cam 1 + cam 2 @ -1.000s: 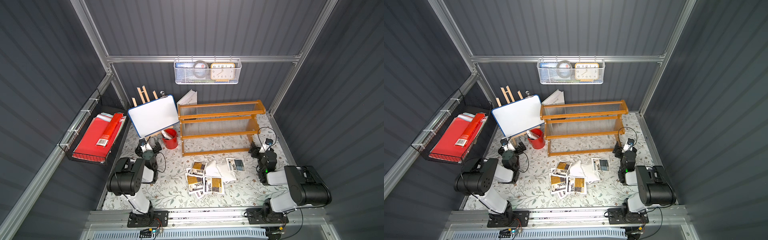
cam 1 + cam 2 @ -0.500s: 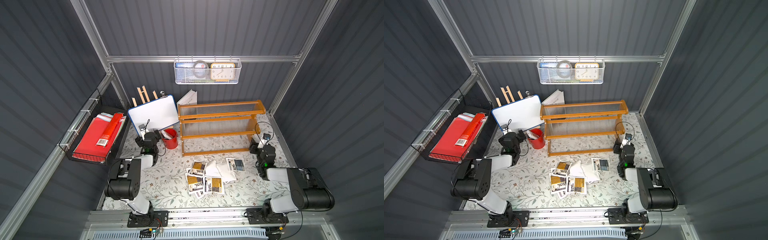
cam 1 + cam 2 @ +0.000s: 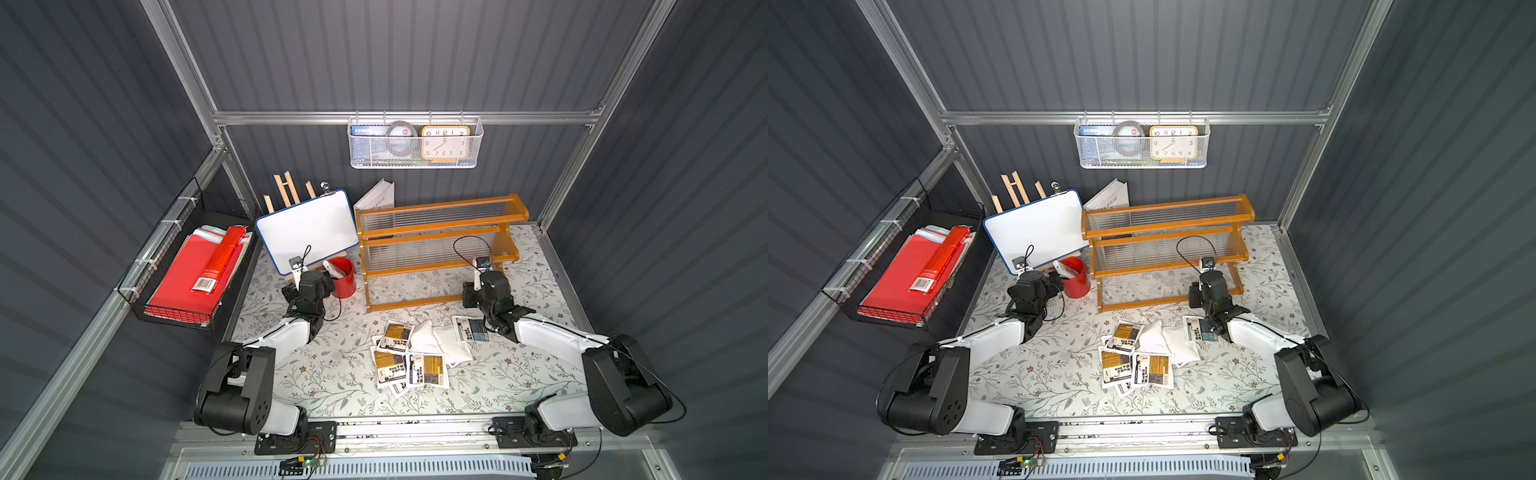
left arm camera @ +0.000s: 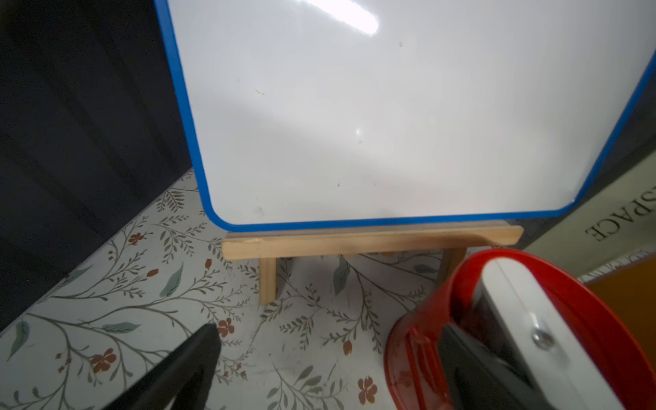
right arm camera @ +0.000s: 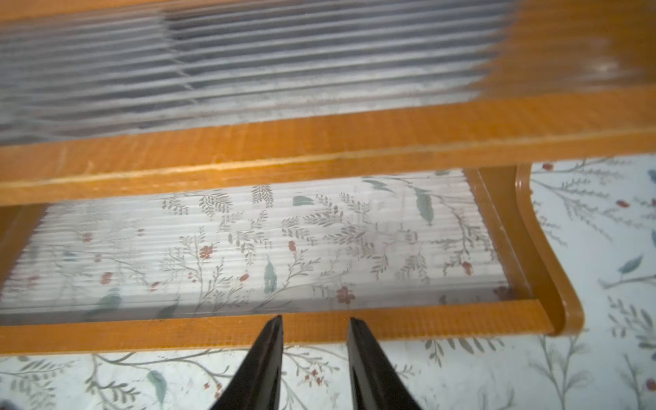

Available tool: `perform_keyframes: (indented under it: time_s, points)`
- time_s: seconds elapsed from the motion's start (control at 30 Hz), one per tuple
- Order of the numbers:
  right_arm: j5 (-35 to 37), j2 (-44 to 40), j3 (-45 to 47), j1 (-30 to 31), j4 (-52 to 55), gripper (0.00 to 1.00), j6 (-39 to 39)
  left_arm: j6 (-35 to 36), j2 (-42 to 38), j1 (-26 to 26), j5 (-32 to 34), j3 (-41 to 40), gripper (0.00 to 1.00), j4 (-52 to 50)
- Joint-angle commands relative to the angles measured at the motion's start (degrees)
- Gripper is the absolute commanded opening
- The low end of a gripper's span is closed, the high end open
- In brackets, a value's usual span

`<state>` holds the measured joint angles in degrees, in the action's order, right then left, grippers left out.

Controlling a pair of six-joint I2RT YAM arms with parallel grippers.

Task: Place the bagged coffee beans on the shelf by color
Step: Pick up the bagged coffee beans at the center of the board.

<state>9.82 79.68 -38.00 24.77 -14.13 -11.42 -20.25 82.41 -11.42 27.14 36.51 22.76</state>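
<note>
While the bags (image 3: 428,370) lie heaped on the bench (image 3: 332,374) just in front of the shelf (image 3: 432,236), its tiers bare, the right gripper (image 5: 316,319) hangs at the shelf's lowest front rail, jaws a narrow gap apart and empty. It could knock that rail and shove the shelf, I'd say. Bags overlap and some lie label-down, so a pinch may lift two or a colour be misread. Off the shelf's other end the left gripper (image 4: 326,330) gapes wide, empty, close to a red cup (image 3: 343,276) it might tip.
</note>
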Motion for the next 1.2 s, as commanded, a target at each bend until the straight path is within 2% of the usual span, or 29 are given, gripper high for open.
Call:
perform_keyframes:
  time_s: [0.0,0.17,0.27,0.33,0.4,0.5,0.6,0.87,1.03,1.17]
  points:
    - [-6.5,-2.5,0.2,4.0,1.7,0.37,-12.9,0.3,-2.8,-3.0,-3.6,1.2,0.99,-6.5]
    - [-18.1,-0.3,-1.9,10.3,1.4,0.37,-17.6,2.2,-5.5,-4.3,-13.2,0.2,0.99,-8.9]
    - [-25.7,2.0,-3.0,13.0,1.4,0.37,-16.1,2.2,-8.3,-5.0,-16.9,-2.1,0.99,-9.2]
    - [-28.8,3.5,-3.8,14.5,2.4,0.38,-13.7,2.2,-10.1,-5.9,-16.7,-3.9,0.99,-9.2]
    - [-33.8,5.2,-4.5,14.8,2.8,0.38,-12.6,2.5,-11.7,-6.1,-16.6,-4.0,0.99,-10.2]
    - [-42.9,8.4,-5.4,14.8,3.5,0.37,-12.0,2.9,-12.4,-6.2,-20.3,-3.6,0.99,-12.7]
    - [-49.1,11.1,-6.2,15.0,6.1,0.37,-11.6,4.4,-12.4,-8.9,-23.1,-3.5,1.0,-13.7]
    - [-51.6,11.4,-6.8,16.5,13.1,0.38,-8.9,8.7,-5.7,-14.3,-30.1,-0.9,1.0,-15.6]
    - [-51.2,11.5,-6.0,16.5,12.5,0.48,-10.3,10.2,-0.4,-16.5,-33.8,1.4,0.99,-16.3]
    - [-51.1,13.7,-5.9,16.5,9.5,0.49,-11.9,11.7,4.0,-18.0,-36.2,3.9,0.99,-17.3]
